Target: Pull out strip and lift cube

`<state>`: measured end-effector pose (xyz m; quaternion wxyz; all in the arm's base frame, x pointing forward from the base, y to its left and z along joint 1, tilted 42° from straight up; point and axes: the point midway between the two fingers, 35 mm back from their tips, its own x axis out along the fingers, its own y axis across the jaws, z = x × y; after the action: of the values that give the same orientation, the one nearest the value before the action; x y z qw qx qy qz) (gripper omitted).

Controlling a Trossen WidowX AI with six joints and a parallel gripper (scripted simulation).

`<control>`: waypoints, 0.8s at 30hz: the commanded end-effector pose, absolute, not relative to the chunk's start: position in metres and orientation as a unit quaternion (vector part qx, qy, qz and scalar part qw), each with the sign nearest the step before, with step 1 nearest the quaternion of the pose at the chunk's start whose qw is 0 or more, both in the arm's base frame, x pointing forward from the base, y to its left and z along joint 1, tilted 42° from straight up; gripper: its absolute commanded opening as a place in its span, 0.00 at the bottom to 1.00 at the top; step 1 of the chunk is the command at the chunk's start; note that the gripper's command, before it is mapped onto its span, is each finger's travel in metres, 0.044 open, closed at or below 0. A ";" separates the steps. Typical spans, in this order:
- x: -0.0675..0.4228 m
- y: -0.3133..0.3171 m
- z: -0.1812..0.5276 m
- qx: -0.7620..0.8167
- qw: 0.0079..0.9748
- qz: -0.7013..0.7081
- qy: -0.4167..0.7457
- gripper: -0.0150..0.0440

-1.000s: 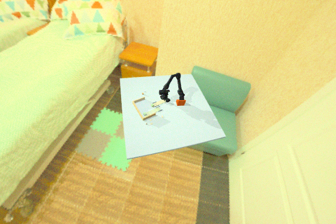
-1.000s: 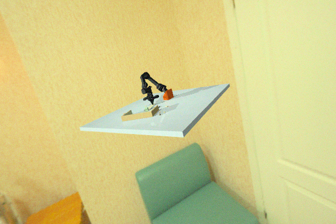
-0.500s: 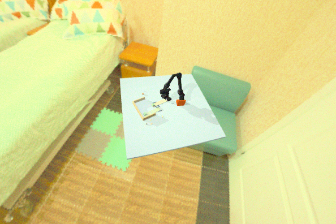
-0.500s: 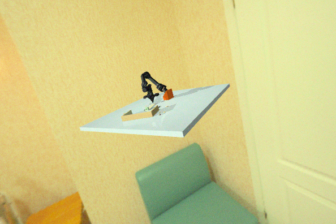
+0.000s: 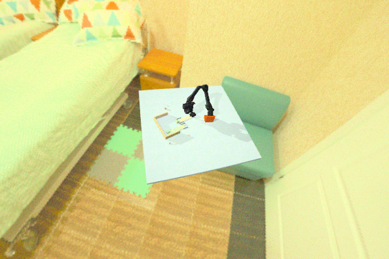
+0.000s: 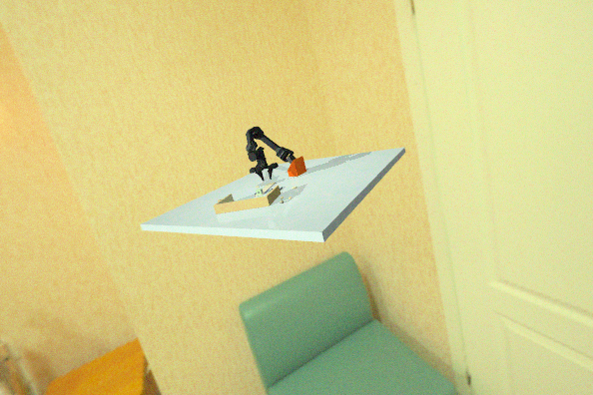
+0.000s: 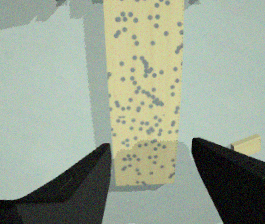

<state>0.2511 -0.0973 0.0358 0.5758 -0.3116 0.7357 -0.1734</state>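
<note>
Wrist view: the tool (image 7: 145,163) is spread, nothing pinched, its two dark fingers straddling the near end of the speckled strip (image 7: 144,63). The strip's long axis runs straight ahead on the tabletop (image 7: 36,96), aligned for a grip.

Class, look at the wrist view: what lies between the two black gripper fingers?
The near end of the tan speckled strip lies on the table between the open gripper's black fingers, untouched by either; the wrist view shows this.

The arm (image 5: 200,93) bends downward, its pincer (image 7: 145,165) half open.
</note>
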 end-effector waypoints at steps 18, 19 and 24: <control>0.324 -0.086 0.022 -0.310 0.580 -0.173 0.733 1.00; 0.328 -0.086 0.022 -0.310 0.580 -0.173 0.733 1.00; 0.345 -0.083 0.019 -0.309 0.581 -0.173 0.733 1.00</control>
<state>0.3337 -0.0864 0.0199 0.5776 -0.3111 0.7345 -0.1738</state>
